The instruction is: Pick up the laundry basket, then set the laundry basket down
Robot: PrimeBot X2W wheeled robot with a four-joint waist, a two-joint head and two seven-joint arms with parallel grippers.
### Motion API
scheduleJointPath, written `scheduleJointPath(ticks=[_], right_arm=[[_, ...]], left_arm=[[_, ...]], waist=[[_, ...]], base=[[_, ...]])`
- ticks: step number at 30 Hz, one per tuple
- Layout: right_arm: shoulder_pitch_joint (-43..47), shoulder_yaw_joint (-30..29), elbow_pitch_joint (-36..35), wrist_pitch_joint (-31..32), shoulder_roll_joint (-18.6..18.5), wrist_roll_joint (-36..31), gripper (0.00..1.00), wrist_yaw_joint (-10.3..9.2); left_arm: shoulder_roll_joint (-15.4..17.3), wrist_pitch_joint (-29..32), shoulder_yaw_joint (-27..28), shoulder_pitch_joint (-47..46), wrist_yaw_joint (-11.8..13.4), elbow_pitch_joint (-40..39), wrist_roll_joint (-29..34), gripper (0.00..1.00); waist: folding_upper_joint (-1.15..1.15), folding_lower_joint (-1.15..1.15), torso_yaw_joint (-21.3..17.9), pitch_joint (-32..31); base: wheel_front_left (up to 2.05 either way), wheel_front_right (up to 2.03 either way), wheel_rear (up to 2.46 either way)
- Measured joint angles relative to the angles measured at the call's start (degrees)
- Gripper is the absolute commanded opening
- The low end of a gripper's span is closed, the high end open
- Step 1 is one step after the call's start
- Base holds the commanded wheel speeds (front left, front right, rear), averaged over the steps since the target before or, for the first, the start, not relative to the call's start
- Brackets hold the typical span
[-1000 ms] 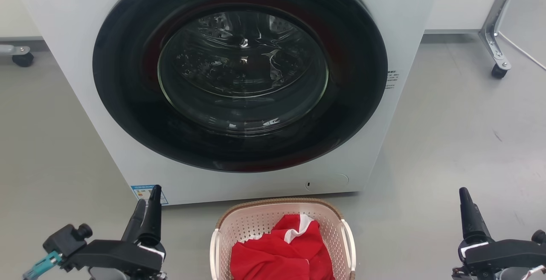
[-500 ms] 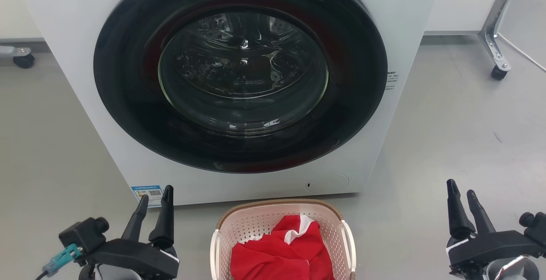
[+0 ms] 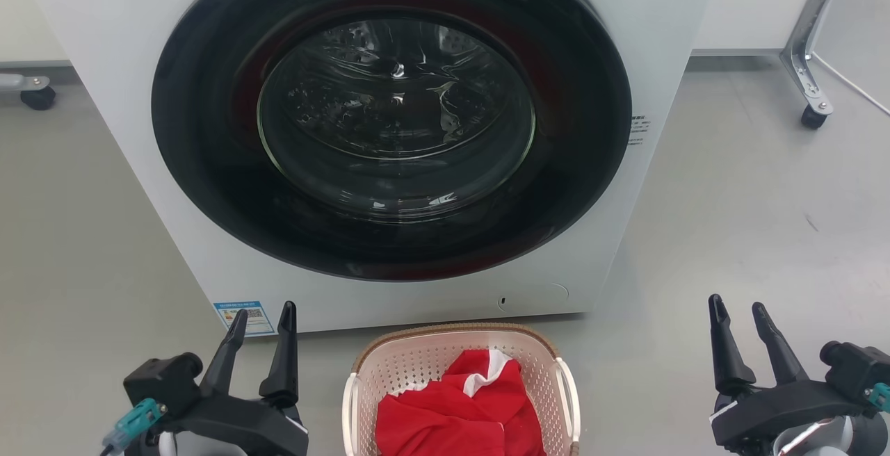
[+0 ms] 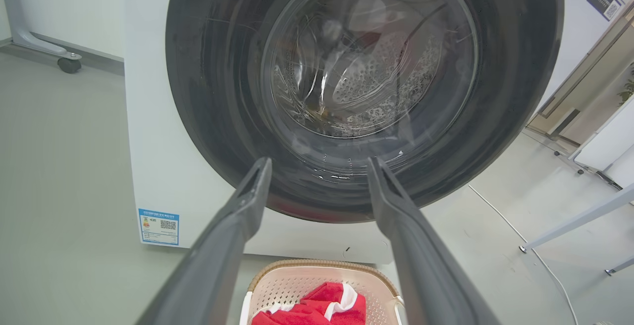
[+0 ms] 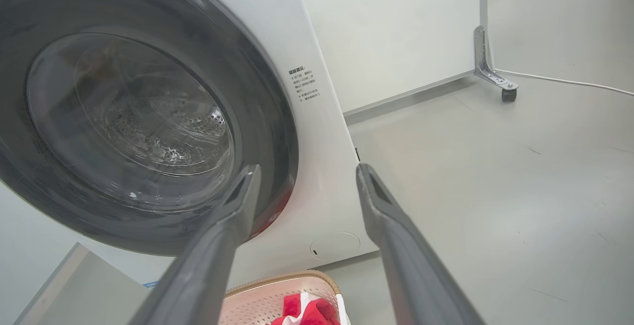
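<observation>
while the basket [image 3: 410, 369] sits on the grey floor [image 3: 751, 233] right in front of the washing machine [image 3: 667, 60], just below its round door [image 3: 393, 115], neither gripper touches it, so the job looks to be at its first step: the reach before the pick-up. the basket is low in the middle of the head view, upright, with a red cloth [image 3: 459, 407] bunched inside and a white handle [image 3: 571, 390] on each side. the left gripper [image 3: 264, 311] hovers to the basket's left, near it but apart, its 2 fingers [image 3: 283, 352] spread with a clear gap and nothing between them. the right gripper [image 3: 735, 304] hangs further out on the other side, well apart from the basket, its jaws likewise parted and empty. both point ahead toward the machine, not down at the basket; in each wrist view the basket lies at the bottom edge, under the fingers. my reading is that the next move calls for both arms to drop and swing inward, so each gripper meets its own handle or the brown rim [image 3: 455, 328], then closes. the 2 sides should grip at the same height, or the basket could tip and spill the cloth.
</observation>
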Motion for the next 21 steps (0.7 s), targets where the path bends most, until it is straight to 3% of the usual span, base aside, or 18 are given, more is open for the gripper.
scheduleJointPath(ticks=[21], right_arm=[[-0.21, 4.35, 1.27, -4.74, -1.89, -16.51, 1.0, -1.68]], left_arm=[[0.14, -4.7, -2.47, -0.01, 3.8, 1.62, 14.77, 1.0]], waist=[[0.0, 0.0, 0.12, 0.05]], base=[[0.0, 0.0, 0.0]])
